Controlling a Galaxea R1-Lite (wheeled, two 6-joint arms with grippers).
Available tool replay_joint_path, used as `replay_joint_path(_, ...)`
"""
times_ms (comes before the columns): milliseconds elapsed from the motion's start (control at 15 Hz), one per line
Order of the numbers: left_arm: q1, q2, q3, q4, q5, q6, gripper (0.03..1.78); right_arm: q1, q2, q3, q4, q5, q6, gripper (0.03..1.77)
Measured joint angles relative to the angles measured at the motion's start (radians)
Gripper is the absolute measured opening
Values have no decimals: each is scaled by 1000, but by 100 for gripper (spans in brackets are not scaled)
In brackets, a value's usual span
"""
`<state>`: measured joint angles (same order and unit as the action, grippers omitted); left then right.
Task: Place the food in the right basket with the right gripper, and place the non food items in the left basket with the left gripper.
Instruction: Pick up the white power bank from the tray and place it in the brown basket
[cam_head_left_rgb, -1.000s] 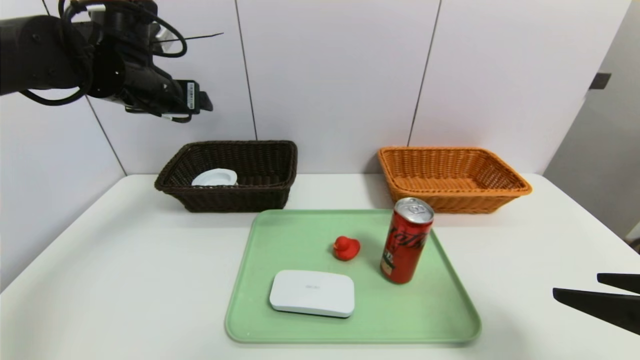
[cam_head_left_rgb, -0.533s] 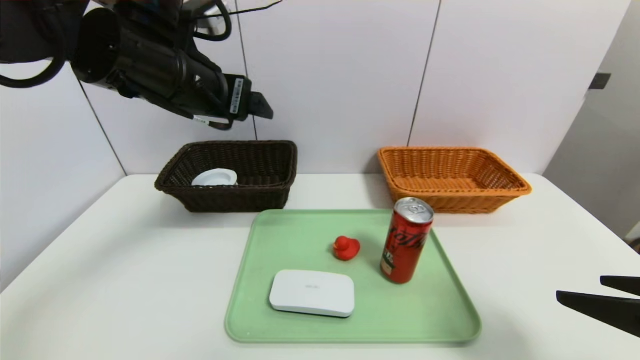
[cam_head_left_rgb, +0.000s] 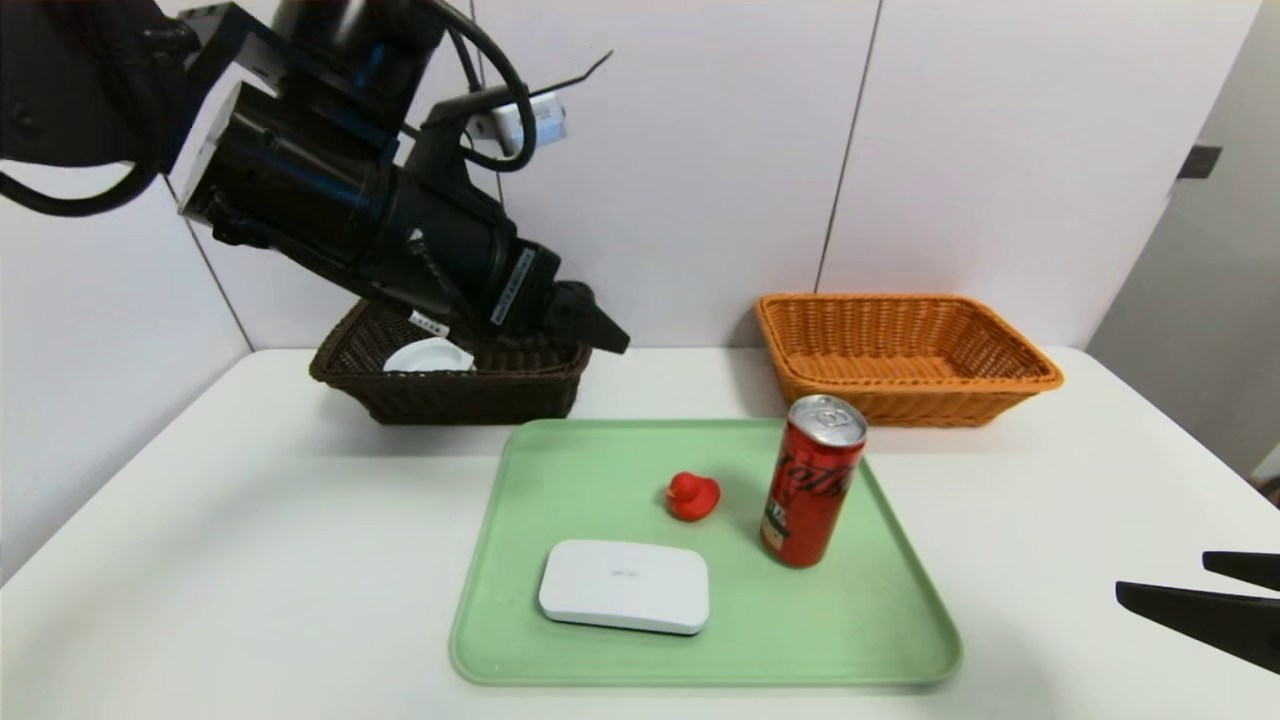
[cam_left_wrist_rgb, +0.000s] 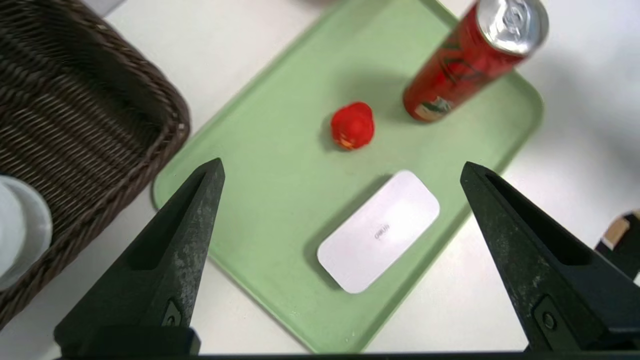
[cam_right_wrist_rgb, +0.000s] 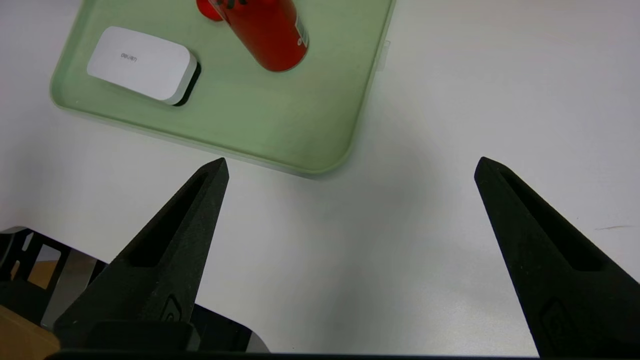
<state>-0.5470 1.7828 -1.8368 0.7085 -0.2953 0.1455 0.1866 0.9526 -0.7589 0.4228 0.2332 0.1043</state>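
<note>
Head view: the left hand (cam_head_left_rgb: 590, 330), fingers spread and empty, hangs by the left basket (cam_head_left_rgb: 450, 385), at eleven o'clock from the duck (cam_head_left_rgb: 693, 496) on the tray (cam_head_left_rgb: 700, 660).

Left wrist view: both fingertips (cam_left_wrist_rgb: 212, 172) frame the white box (cam_left_wrist_rgb: 378, 231); I'd centre it before descending.

Right wrist view: the right hand (cam_right_wrist_rgb: 350, 167), agape and empty, idles over the tabletop (cam_right_wrist_rgb: 450, 100), the can (cam_right_wrist_rgb: 267, 30) at eleven o'clock.

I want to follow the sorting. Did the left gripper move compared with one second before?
Yes. In the head view the left gripper has come rightward and lower, from above the dark brown basket toward the green tray.
</note>
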Motion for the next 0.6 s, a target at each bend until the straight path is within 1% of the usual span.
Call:
replay_joint_path(267,-4,-6,139,-9,-119,234,169,-3,0,6,1,0,-1,170)
replay_joint_path(467,-5,-7,231,-12,-167,379,169,-6,0,12,0,0,0,170)
replay_joint_path(600,-5,-7,288,-14,-187,488,169,-6,0,13,0,1,0,170)
